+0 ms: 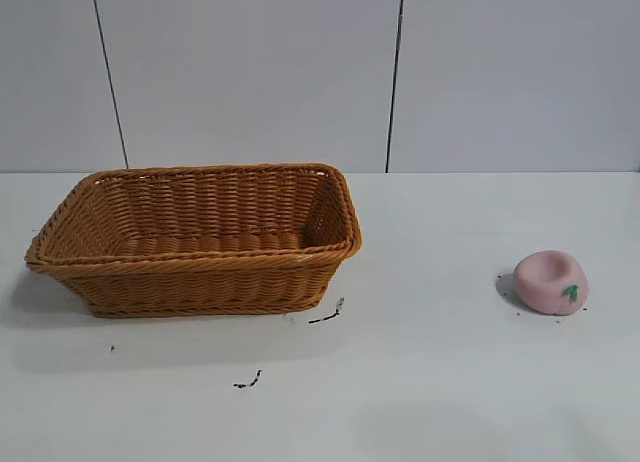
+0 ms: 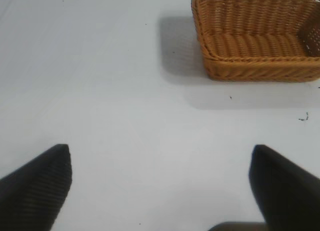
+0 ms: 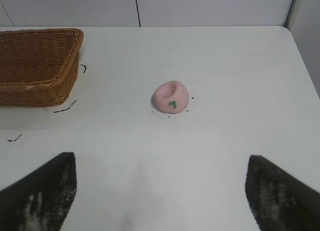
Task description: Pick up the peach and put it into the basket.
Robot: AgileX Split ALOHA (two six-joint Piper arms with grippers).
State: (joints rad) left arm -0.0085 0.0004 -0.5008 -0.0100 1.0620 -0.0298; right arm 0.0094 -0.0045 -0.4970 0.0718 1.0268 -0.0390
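Observation:
The pale-pink peach (image 1: 551, 282) with a dimple and a small green leaf mark lies on the white table at the right in the exterior view. It also shows in the right wrist view (image 3: 171, 97), well ahead of my right gripper (image 3: 161, 161), which is open and empty. The orange-brown wicker basket (image 1: 200, 287) stands empty at the left. It shows in the left wrist view (image 2: 260, 68), far from my left gripper (image 2: 160, 153), which is open and empty. Neither arm shows in the exterior view.
Small black marks (image 1: 327, 313) lie on the table near the basket's front corner. The table's right edge (image 3: 305, 66) runs well to the right of the peach. A grey panelled wall stands behind the table.

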